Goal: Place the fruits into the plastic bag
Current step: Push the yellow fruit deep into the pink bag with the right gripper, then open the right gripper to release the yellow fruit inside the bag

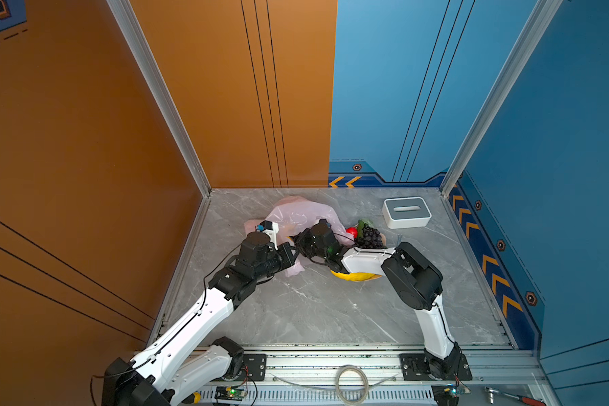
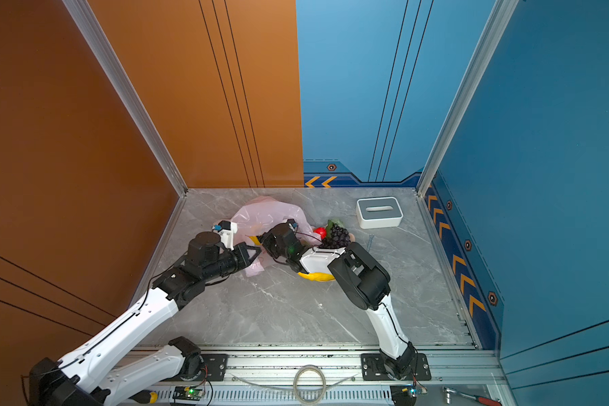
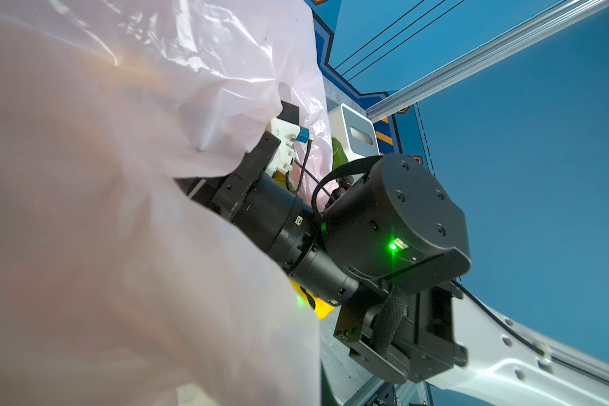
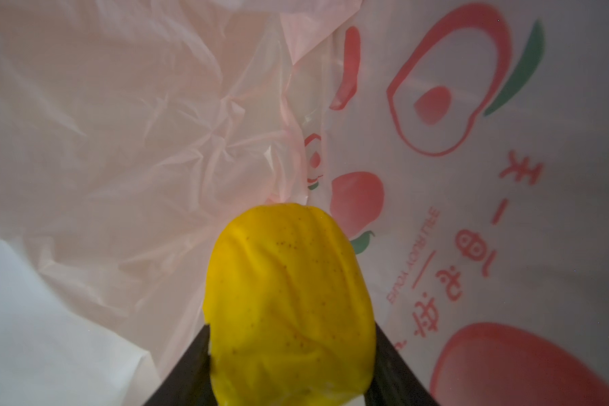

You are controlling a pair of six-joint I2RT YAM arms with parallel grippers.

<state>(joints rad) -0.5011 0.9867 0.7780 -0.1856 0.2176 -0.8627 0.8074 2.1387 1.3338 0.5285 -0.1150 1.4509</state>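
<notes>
Tabletop of grey marble (image 1: 313, 309) carries everything. Biggest on it is the plastic bag (image 1: 303, 211), pale pink and crinkled, heaped at the far middle, its inside printed with red marks (image 4: 447, 81). The white-and-grey slotted box (image 1: 406, 212) stands far right, well apart from the bag. Just right of the bag sits the peach bowl (image 1: 384, 239), partly under the right forearm. It holds dark grapes (image 1: 369, 236), a red fruit (image 1: 351, 232) and a green piece (image 1: 364, 223). A plain yellow fruit (image 1: 355, 276) shows beneath that forearm on its near side. The left gripper (image 2: 258, 250) reaches in from the left with its jaws together on the bag's near edge; film hides its fingertips in its own wrist view. The right gripper (image 4: 290, 325) is inside the bag's mouth, jaws partway apart and clamped on a speckled yellow fruit (image 4: 289, 281), whose sides touch both dark fingers (image 4: 190, 369).
</notes>
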